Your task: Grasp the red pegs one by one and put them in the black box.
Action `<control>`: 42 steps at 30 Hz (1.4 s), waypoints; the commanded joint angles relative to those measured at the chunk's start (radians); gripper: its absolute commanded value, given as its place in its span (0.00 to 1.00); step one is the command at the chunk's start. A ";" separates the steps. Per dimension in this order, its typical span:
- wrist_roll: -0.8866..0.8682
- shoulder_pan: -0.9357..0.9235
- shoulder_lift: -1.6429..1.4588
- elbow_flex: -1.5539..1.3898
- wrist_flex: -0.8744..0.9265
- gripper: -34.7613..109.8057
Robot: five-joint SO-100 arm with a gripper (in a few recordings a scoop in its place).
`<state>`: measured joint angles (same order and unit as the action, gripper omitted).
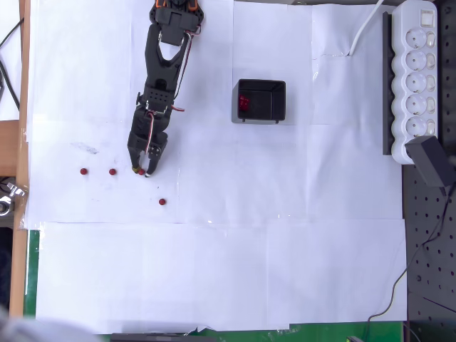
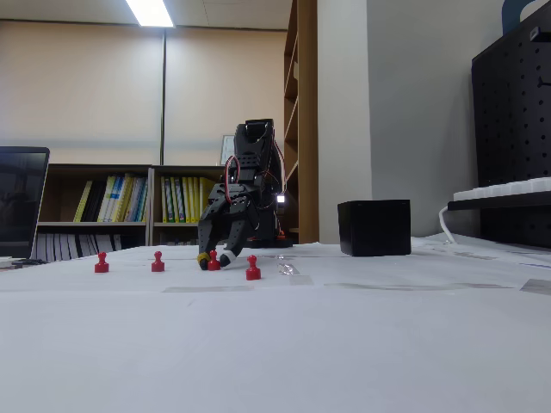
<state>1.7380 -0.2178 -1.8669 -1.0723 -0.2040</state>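
Red peg (image 1: 142, 171) sits between my hand's (image 1: 141, 169) parted fingertips, low on the desk (image 1: 228, 271). Black box (image 1: 261, 101) lies just right of centre, overhead.

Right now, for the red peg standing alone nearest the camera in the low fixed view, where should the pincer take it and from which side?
Probably from straight above, closing on the narrow stem under the round head. That red peg stands upright on a wider foot, with bare white paper all round it, so nothing blocks a vertical descent. The pincer is at another peg now.
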 commanded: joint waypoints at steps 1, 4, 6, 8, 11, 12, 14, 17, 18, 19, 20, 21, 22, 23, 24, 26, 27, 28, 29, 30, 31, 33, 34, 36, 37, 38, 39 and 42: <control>0.003 -0.018 -0.006 -0.012 -0.005 0.24; 0.005 -0.017 -0.006 -0.008 0.015 0.24; 0.017 -0.012 0.020 -0.012 0.094 0.24; 0.029 -0.005 0.081 -0.048 0.284 0.24; 0.086 0.026 0.206 -0.138 0.683 0.24; 0.118 0.048 0.250 -0.176 0.831 0.24; 0.184 0.104 0.321 -0.250 1.098 0.24; 0.295 0.209 0.377 -0.373 1.388 0.24; 0.324 0.247 0.388 -0.423 1.474 0.24; 0.342 0.284 0.396 -0.482 1.560 0.24; 0.371 0.324 0.400 -0.543 1.632 0.24; 0.400 0.362 0.407 -0.606 1.692 0.24; 0.431 0.408 0.410 -0.680 1.752 0.24; 0.462 0.454 0.411 -0.752 1.805 0.24; 0.491 0.505 0.411 -0.828 1.861 0.24; 0.549 0.604 0.405 -1.009 1.973 0.24; 0.589 0.653 0.388 -1.094 2.010 0.24; 0.617 0.695 0.387 -1.132 2.008 0.24; 0.640 0.738 0.382 -1.157 2.008 0.24; 0.660 0.779 0.374 -1.167 2.008 0.24; 0.678 0.819 0.365 -1.164 2.008 0.24; 0.713 0.891 0.330 -1.149 2.005 0.24; 0.730 0.923 0.308 -1.137 2.002 0.24; 0.756 0.969 0.279 -1.089 1.970 0.24; 0.767 0.982 0.268 -1.062 1.944 0.24; 0.772 0.989 0.256 -1.031 1.911 0.24; 0.775 0.996 0.244 -0.997 1.873 0.24; 0.749 1.005 0.186 -0.900 1.766 0.24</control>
<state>2.4897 0.7639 -1.6414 -2.0003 1.6490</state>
